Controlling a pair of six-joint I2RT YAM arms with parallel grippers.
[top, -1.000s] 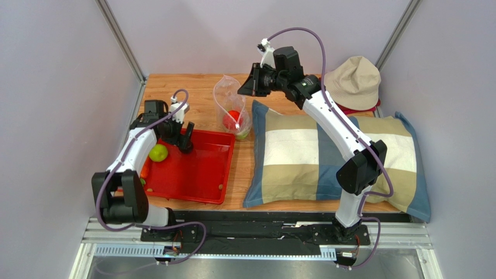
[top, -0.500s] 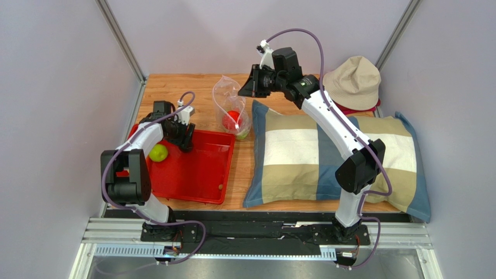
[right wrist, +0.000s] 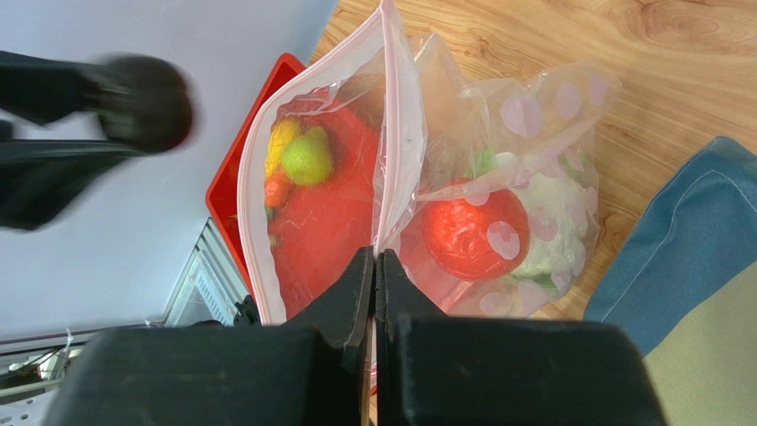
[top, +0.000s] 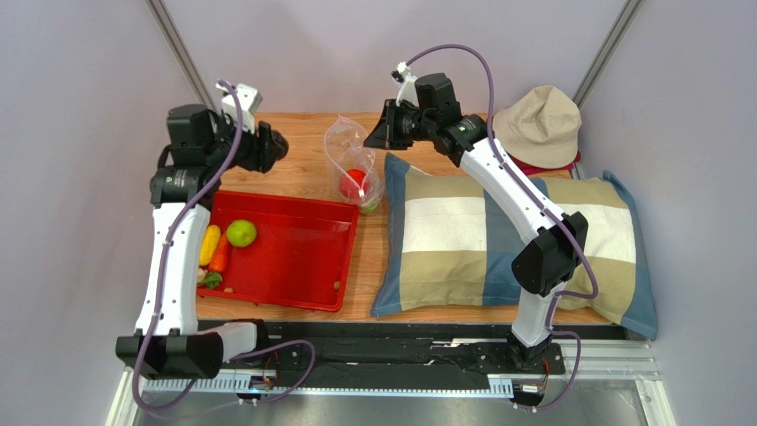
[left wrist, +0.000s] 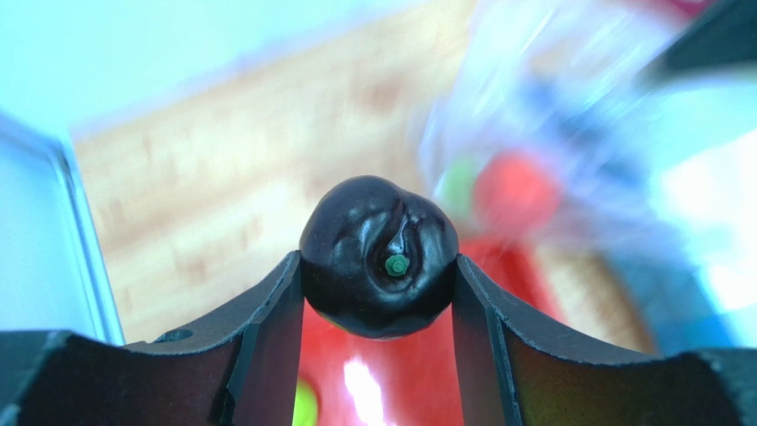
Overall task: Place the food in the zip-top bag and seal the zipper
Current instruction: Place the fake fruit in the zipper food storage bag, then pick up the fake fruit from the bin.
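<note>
My left gripper [top: 277,146] is raised above the table's far left, left of the bag, shut on the dark round fruit [left wrist: 379,256]. My right gripper [top: 369,138] is shut on the rim of the clear zip-top bag [top: 349,160] and holds its mouth [right wrist: 320,106] open and upright. Inside the bag lie a red-orange fruit [right wrist: 475,229] and the white-green cauliflower [right wrist: 555,235]. The green apple [top: 241,232], yellow banana-like piece [top: 210,244] and orange carrot [top: 219,256] lie in the red tray [top: 302,257].
A large checked pillow [top: 515,240] fills the table's right half, right beside the bag. A beige hat [top: 540,124] sits at the back right. Grey walls close in on both sides.
My left gripper has risen out of the red tray with the dark fruit and swung up and back towards the bag. The right gripper and bag have stayed put.
</note>
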